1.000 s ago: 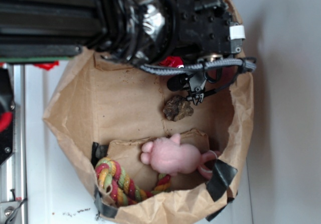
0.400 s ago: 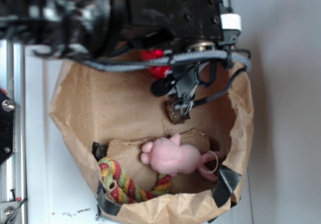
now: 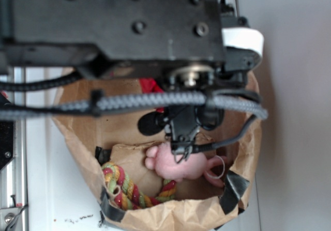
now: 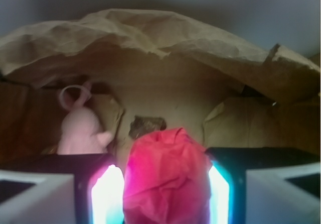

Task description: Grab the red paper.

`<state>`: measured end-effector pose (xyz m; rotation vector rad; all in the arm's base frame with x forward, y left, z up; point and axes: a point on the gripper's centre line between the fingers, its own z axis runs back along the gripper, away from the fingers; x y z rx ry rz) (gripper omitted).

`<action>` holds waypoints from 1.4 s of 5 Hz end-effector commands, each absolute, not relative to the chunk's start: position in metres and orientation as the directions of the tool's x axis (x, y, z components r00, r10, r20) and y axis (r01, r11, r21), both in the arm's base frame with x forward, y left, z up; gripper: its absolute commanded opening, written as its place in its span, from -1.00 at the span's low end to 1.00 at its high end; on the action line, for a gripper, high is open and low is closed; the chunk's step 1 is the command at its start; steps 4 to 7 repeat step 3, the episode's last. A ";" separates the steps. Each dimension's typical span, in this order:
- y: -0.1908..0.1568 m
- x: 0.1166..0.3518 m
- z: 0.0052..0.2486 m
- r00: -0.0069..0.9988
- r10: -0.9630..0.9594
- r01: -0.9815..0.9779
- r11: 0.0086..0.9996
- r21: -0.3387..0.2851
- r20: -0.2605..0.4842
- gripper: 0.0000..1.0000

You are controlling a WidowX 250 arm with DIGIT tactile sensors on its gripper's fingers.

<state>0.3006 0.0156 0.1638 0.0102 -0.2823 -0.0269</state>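
Red paper (image 4: 168, 179), crumpled, is seen in the wrist view clamped between the two fingers of the gripper (image 4: 165, 194), whose pads press its left and right sides. The grasp is judged done; only a secure lift appears to be left. Farther off, a small brown lump (image 4: 147, 125) and pink plush toy (image 4: 80, 128) lie inside the brown paper bag (image 4: 165, 33).
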 end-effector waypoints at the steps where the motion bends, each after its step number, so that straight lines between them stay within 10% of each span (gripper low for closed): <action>1: 0.006 0.296 0.196 0.944 -0.079 0.078 0.997 0.018 0.320 -1.00; 7: 0.010 0.287 0.198 0.953 -0.061 0.061 0.998 0.008 0.297 -1.00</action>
